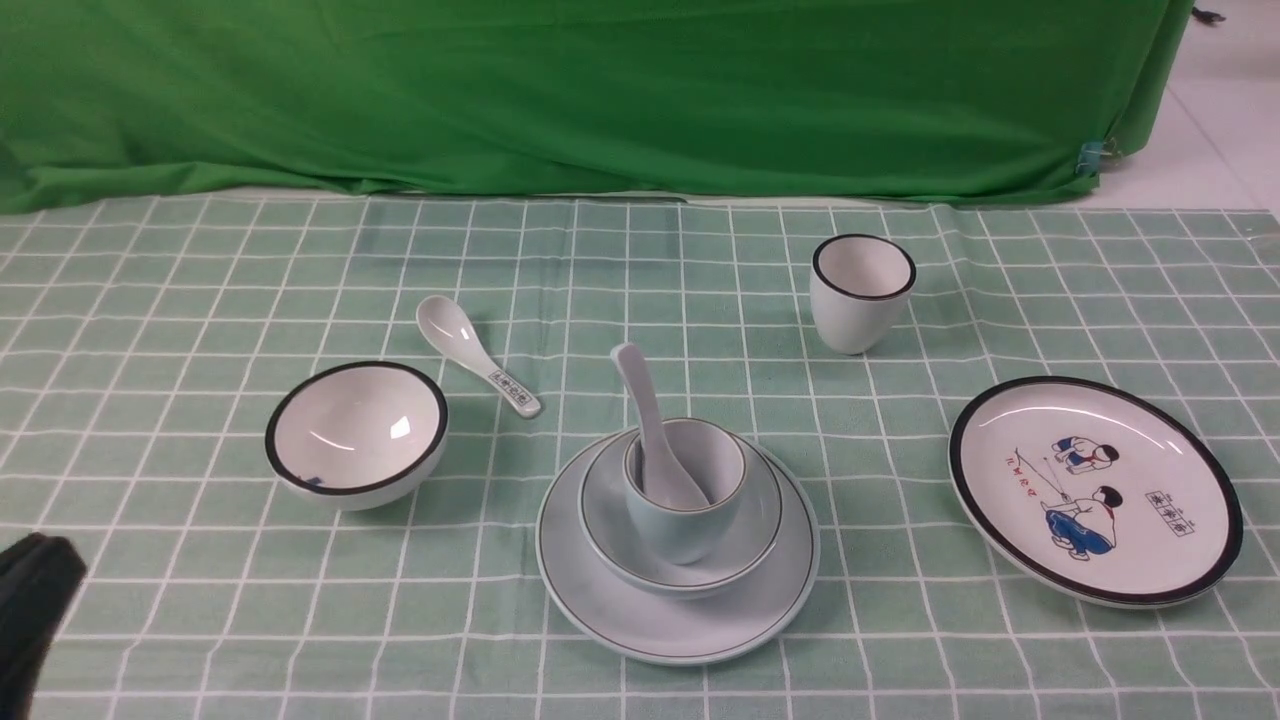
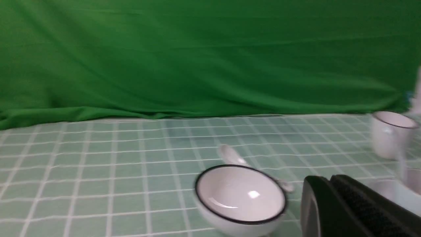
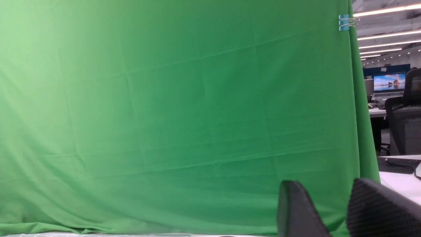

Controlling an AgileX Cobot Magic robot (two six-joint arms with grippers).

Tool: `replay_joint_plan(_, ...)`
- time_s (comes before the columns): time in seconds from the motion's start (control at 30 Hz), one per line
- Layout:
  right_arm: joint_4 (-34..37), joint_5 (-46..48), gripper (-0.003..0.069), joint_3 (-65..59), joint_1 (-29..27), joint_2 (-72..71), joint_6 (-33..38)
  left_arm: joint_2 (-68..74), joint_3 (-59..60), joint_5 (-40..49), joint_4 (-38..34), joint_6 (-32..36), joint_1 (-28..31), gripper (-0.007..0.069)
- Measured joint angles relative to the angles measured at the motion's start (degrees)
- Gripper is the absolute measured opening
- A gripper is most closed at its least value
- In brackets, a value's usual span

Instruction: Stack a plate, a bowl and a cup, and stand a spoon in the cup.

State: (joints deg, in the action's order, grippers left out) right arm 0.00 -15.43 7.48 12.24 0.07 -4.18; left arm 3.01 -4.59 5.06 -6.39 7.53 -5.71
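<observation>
The pale blue-green plate (image 1: 600, 600) lies on the checked cloth near the middle front. The bowl (image 1: 612, 512) sits on it and the cup (image 1: 690, 535) stands in the bowl. The plain white spoon (image 1: 640, 395) stands in the cup, its handle leaning up to the left. My left gripper (image 1: 35, 590) is raised at the front left corner, well apart from the stack. In the left wrist view the left gripper (image 2: 329, 180) is shut with nothing in it. My right gripper (image 3: 325, 181) is open and empty, facing the green backdrop; it is out of the front view.
A white bowl with a black rim (image 1: 355, 432) sits left of the stack, with a printed-handle spoon (image 1: 478, 366) behind it. A white black-rimmed cup (image 1: 862, 292) stands at the back right. A cartoon plate (image 1: 1095, 490) lies right. A green curtain (image 1: 600, 90) closes the far edge.
</observation>
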Motion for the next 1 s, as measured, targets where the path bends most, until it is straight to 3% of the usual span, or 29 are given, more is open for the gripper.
replay_joint_plan(0.2,0.00,-0.05,0.0274,0.00,0.00,0.00,0.00,-2.93,4.88,-0.30,-0.85,-0.21,5.95,0.0011)
replay_joint_plan(0.43,0.00,-0.05,0.0274,0.00,0.00,0.00,0.00,-2.92,4.95,7.39,0.31,-0.21,5.84,0.0011)
replay_joint_plan(1.0,0.00,-0.01,0.0274,0.00,0.00,0.00,0.00,-2.92,4.95,7.88,0.77,-0.21,5.84,0.0013)
